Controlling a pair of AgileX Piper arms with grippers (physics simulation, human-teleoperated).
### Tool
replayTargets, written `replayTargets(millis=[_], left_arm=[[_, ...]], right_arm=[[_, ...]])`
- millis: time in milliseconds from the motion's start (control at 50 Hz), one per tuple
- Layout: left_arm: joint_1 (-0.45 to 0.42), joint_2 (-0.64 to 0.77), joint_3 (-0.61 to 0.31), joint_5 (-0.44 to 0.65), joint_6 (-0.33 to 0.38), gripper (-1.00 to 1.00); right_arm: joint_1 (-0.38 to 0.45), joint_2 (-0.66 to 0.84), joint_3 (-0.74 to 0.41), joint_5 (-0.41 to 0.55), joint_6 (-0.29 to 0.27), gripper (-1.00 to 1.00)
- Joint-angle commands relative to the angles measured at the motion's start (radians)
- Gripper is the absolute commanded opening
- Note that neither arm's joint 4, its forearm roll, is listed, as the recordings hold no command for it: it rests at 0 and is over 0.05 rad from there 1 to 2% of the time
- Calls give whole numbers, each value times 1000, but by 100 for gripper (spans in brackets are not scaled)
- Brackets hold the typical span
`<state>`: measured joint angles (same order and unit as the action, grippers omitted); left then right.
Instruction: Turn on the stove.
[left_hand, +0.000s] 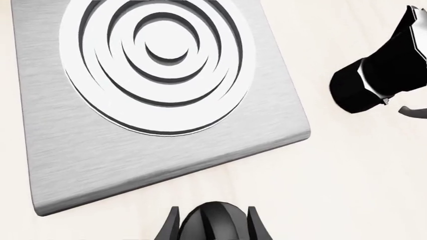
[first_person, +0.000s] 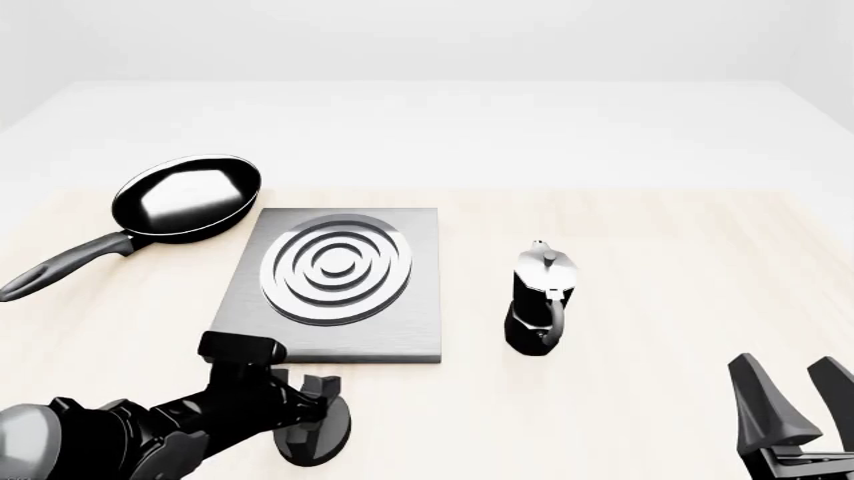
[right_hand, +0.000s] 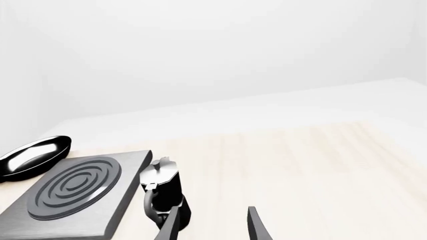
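Stove plate (first_person: 400, 325) sits mid-table in the front view, burner rings (first_person: 339, 268) centred on it. Its knob (first_person: 315, 432) lies off the plate's near edge, toward 7 o'clock from the burner, on the bare table (first_person: 667, 250).

Left gripper (first_person: 320, 398) is down over the knob. In the left wrist view the two fingers (left_hand: 172, 225) straddle the knob's dark ridged body (left_hand: 212, 220), one on each side, closely bracketing it. Whether the pads are actually pressing cannot be told; the contact falls at the frame's lower border.

Right gripper (first_person: 798, 400) hangs at 4 o'clock of the table, fingers spread, nothing between them, well apart from everything.

Frying pan (first_person: 187, 195) at 10 o'clock of the stove, moka pot (first_person: 541, 300) at 3 o'clock. Both stand off the plate.

Judgement: the step in hand is gripping and turning the knob. To do it well:
- seat the fingers across the oval's narrow faces, so the ridge cannot slip through
- close firmly before any rotation
- twist with wrist roll only, axis straight over the knob's centre
- no sideways drag, or the knob skids instead of turning
- keep the right arm parked
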<state>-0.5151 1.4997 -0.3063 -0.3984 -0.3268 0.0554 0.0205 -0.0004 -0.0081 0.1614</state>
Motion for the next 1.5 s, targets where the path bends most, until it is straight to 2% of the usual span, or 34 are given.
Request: replayTargets(millis=[20,560,1180,1320,1500], left_arm=[[31,14,7,-10,11,100],[109,-7,29,-6,32,100],[157,-67,63,4,42,100],[162,-85,63,17,44,100],[183,-200,54,114,56,100]], right_arm=[[1,-2,0,1,3,100],[6,14,0,-11,1,100],[5,-3,0,5,-14,100],[5,-3,0,3,-17,100],[7,6,0,-4,-24,100]])
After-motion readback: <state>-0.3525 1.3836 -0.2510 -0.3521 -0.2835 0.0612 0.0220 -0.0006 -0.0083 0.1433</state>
